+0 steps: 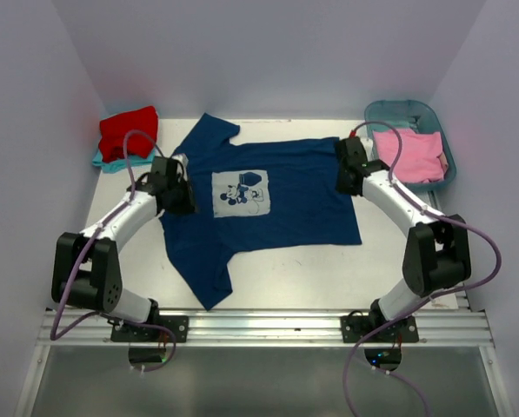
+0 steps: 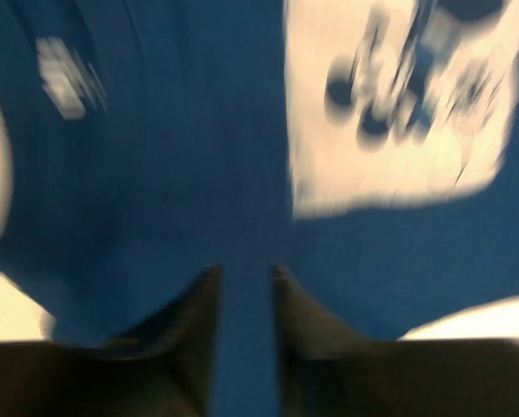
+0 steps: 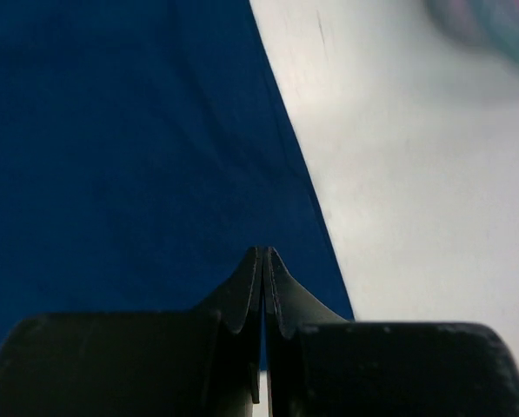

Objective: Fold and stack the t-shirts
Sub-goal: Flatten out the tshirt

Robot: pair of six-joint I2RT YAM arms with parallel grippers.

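Left end effector [image 2: 245, 271] apart over navy t-shirt [image 1: 294, 200] | right end effector [image 3: 264, 252] together | wrist views only

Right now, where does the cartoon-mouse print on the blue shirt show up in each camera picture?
Top external: the mouse print sits left of centre, on the chest of the navy t-shirt.
Left wrist: upper right, blurred.
Right wrist: not in it; only plain navy cloth, bare table and part of the teal bin with pink cloth.
Shared landmark: the navy t-shirt, seen in all three views.
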